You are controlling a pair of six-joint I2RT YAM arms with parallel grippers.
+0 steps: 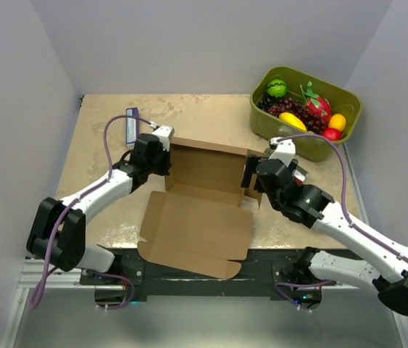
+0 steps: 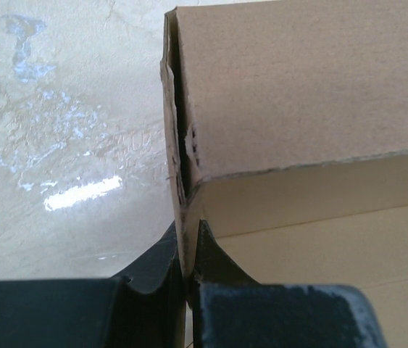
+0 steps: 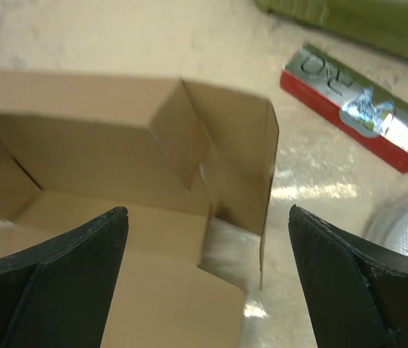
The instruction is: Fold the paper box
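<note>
The brown paper box [image 1: 207, 177] lies at the table's middle, its back wall and side walls raised, its lid flap [image 1: 193, 232] flat toward the near edge. My left gripper [image 1: 161, 156] is shut on the box's left side wall [image 2: 182, 210]; one finger is outside and one inside. My right gripper [image 1: 251, 174] is open at the box's right side; its fingers [image 3: 88, 268] straddle the upright right side flap [image 3: 243, 167] without touching it.
An olive-green bin [image 1: 309, 109] of toy fruit stands at the back right. A purple packet [image 1: 132, 123] lies at the back left. A red and silver packet [image 3: 359, 109] lies right of the box, near the bin.
</note>
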